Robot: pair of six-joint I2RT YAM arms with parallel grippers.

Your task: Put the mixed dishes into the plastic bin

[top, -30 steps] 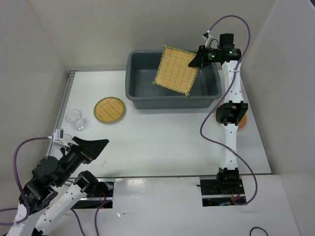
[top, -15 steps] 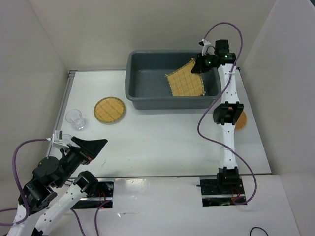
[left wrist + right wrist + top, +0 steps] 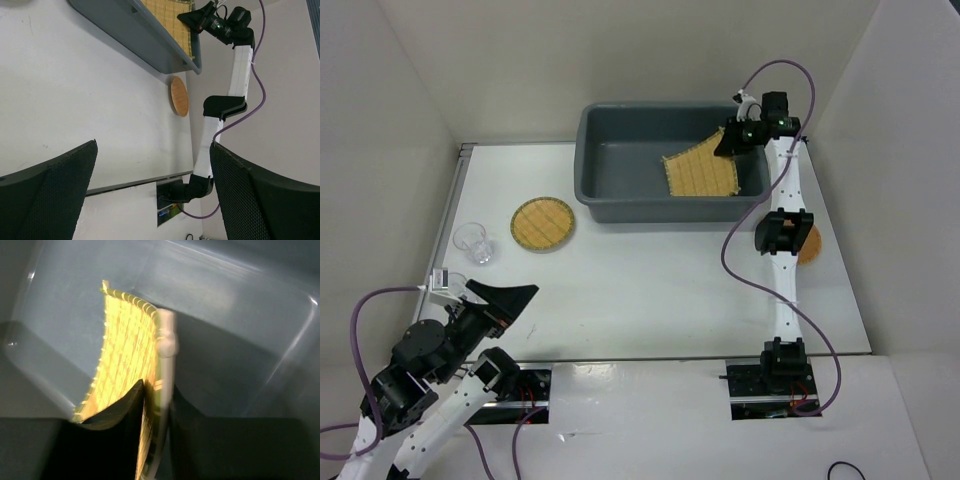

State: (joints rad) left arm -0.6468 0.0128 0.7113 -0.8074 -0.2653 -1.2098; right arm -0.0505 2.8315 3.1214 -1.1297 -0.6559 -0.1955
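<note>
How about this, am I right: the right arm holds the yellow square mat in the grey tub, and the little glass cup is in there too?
Almost. The top view shows the glass cup standing on the table, far left, outside the grey tub. The right gripper does hold the yellow square mat in the tub.

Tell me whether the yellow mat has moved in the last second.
Yes. The yellow mat has come down further into the grey bin, at its right end.
</note>
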